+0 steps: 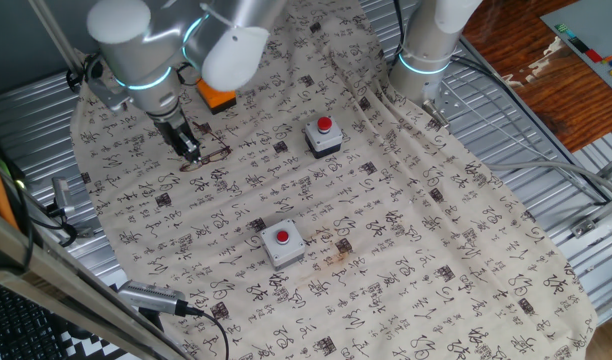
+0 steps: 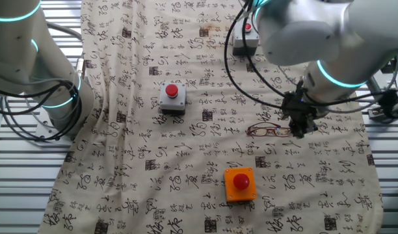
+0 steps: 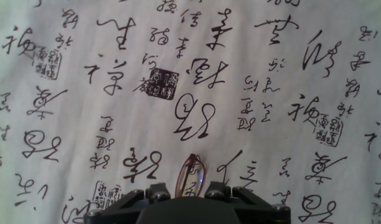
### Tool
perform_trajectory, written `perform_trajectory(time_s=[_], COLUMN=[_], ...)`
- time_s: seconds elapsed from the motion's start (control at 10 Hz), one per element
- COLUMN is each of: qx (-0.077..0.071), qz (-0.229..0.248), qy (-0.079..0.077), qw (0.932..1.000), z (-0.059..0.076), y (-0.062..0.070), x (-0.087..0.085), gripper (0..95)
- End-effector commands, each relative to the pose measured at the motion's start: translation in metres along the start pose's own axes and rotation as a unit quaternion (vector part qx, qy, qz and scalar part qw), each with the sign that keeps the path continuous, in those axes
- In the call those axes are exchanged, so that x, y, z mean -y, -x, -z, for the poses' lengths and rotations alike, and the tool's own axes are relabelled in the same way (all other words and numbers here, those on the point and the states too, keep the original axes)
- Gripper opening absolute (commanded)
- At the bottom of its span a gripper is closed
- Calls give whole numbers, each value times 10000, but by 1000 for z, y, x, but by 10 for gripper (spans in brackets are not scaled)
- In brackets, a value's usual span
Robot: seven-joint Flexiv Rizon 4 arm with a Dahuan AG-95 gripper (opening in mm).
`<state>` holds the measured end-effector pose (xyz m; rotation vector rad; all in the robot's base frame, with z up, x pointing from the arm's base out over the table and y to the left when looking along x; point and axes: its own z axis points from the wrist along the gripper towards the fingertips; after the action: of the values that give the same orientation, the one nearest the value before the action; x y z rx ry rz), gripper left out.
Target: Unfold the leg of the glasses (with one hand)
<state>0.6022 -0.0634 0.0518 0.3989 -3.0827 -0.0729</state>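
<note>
The glasses (image 2: 269,130) are thin reddish-brown wire-frame spectacles lying flat on the printed cloth. They also show in both fixed views (image 1: 212,155). My gripper (image 2: 301,130) is down at the cloth, at the right end of the glasses in one view. In the other fixed view the gripper (image 1: 192,152) stands at their left end. In the hand view one rim of the glasses (image 3: 193,171) sits between my two dark fingers (image 3: 157,188), with a gap on each side. The jaws stand apart and do not close on the frame. The rest of the glasses is hidden under the hand.
Two grey button boxes with red buttons (image 1: 323,137) (image 1: 282,243) stand on the cloth. An orange button box (image 2: 240,183) sits close to the glasses. A second arm's base (image 1: 426,50) stands at the cloth's far edge. Cables (image 2: 251,71) hang over the cloth.
</note>
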Motion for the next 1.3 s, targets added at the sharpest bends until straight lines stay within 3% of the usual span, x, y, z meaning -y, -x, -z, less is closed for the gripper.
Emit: perform_trajectory(time_s=[0.1, 1.3], qx=[4, 0], qz=[-523, -560], qy=[135, 88], qw=[9985, 9984], z=[-1, -24], y=[2, -5], x=[0, -5], gripper=[190, 190])
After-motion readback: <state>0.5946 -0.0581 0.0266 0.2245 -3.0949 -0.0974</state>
